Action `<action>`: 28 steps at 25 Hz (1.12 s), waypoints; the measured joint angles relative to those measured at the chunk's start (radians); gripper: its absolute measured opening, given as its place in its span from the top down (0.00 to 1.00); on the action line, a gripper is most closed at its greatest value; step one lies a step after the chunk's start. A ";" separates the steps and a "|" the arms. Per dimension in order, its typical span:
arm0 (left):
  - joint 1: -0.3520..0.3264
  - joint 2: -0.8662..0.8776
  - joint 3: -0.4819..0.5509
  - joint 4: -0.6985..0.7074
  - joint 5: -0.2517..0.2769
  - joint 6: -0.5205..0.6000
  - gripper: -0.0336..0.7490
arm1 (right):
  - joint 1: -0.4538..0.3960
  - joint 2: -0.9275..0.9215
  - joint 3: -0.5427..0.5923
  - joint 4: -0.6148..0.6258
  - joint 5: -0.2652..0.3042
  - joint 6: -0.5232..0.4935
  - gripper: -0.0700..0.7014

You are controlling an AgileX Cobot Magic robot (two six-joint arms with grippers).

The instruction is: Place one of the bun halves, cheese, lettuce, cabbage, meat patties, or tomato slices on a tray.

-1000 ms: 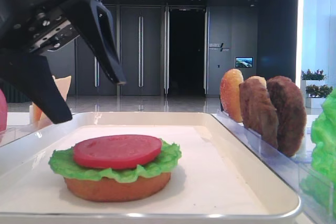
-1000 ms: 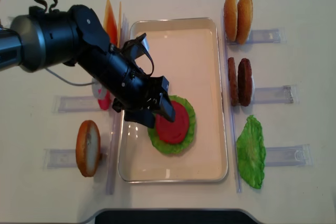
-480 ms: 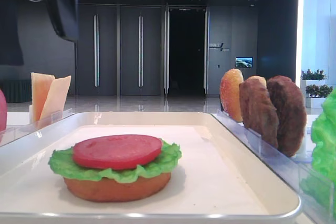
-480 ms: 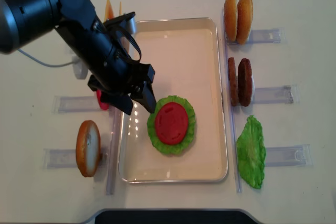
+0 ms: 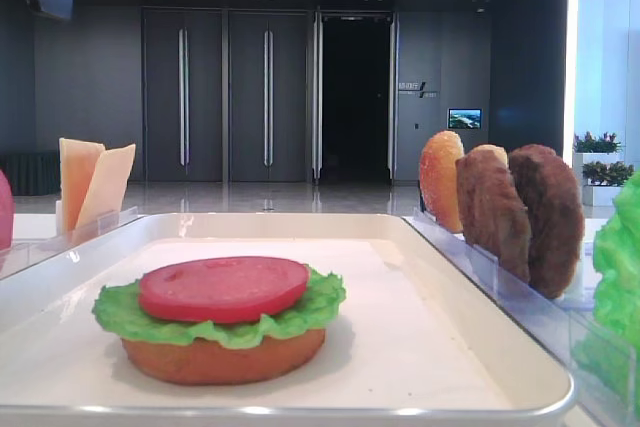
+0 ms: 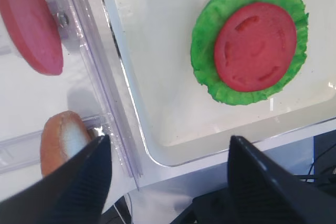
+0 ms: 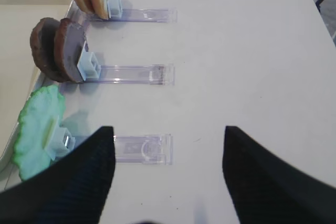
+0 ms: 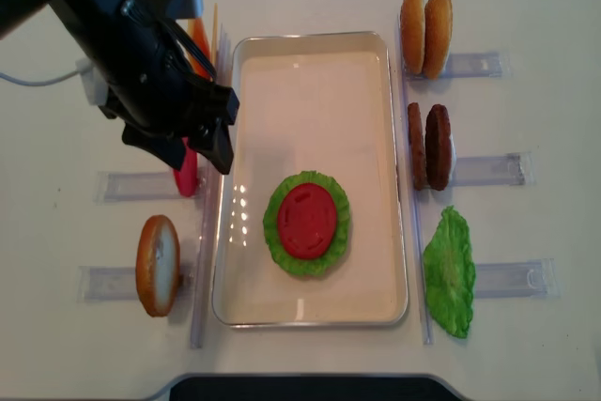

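Note:
On the white tray (image 8: 310, 37) lies a stack: a bun half (image 5: 225, 359) at the bottom, lettuce (image 8: 272, 232) over it, and a tomato slice (image 8: 307, 220) on top. My left gripper (image 8: 202, 152) hangs open and empty over the tray's left rim, up and left of the stack. The left wrist view shows the tomato slice (image 6: 255, 45) on the lettuce (image 6: 205, 40), well beyond my left gripper (image 6: 169, 140). My right gripper (image 7: 168, 129) is open and empty above bare table, right of the clear holders.
Left of the tray stand cheese slices (image 5: 90, 182), a second tomato slice (image 8: 187, 176) and a bun half (image 8: 157, 265) in clear holders. To its right stand two bun halves (image 8: 424, 19), two meat patties (image 8: 429, 146) and a lettuce leaf (image 8: 449, 271).
My left gripper has risen off the stack and drawn back up and left to the tray's left rim. The tomato slice stays on the lettuce.

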 joint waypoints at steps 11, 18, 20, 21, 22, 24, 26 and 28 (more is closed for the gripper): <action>0.184 -0.004 -0.037 0.188 0.002 0.068 0.29 | 0.000 0.000 0.000 0.000 0.000 0.000 0.32; 0.386 -0.004 -0.058 0.212 0.003 0.143 0.29 | 0.000 0.000 0.000 0.000 0.000 0.000 0.32; 0.423 -0.004 -0.058 0.216 0.003 0.145 0.29 | 0.000 0.000 0.000 0.000 0.000 0.000 0.32; 0.434 -0.004 -0.058 0.216 0.004 0.146 0.29 | 0.000 0.000 0.000 0.000 0.000 0.000 0.32; 0.440 -0.004 -0.058 0.217 0.004 0.147 0.29 | 0.000 0.000 0.000 0.000 0.000 0.000 0.32; 0.444 -0.009 -0.057 0.218 0.004 0.147 0.29 | 0.000 0.000 0.000 0.000 0.000 0.000 0.32; 0.444 -0.032 -0.037 0.218 0.004 0.147 0.29 | 0.000 0.000 0.000 0.000 0.000 0.000 0.32; 0.444 -0.069 0.000 0.218 0.004 0.147 0.30 | 0.000 0.000 0.000 0.000 0.000 0.000 0.32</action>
